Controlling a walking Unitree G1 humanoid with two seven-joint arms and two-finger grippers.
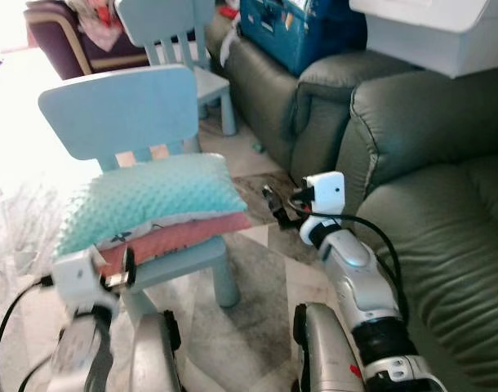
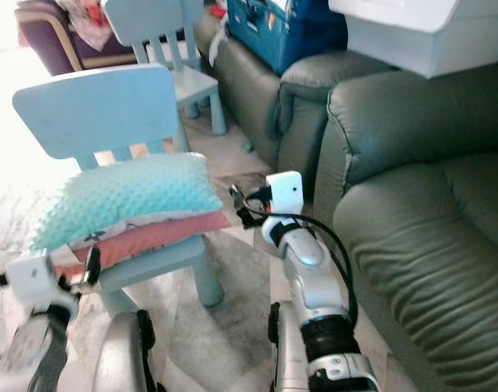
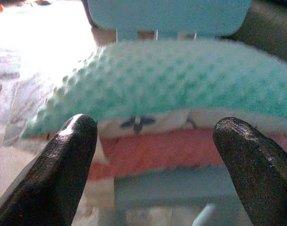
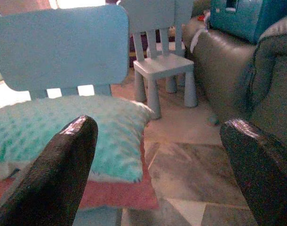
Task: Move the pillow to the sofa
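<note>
Left claw [image 1: 118, 273] hangs low before the front edge of the small blue chair [image 1: 118, 110], its two black fingers [image 3: 63, 165] spread wide and holding nothing. In its wrist view they frame the mint dotted pillow [image 1: 151, 196], which lies on the chair seat atop a pink cushion [image 1: 184, 237]. Right claw [image 1: 273, 206] sits just off the pillow's corner nearest the sofa, fingers parted too and empty. To the robot's right stands the grey-green sofa [image 1: 445, 237], well apart from the pillow, with a white box [image 1: 429, 33] and a blue case [image 1: 298, 28] on it farther back. Behind the first chair stands a second blue chair [image 4: 160, 56].
</note>
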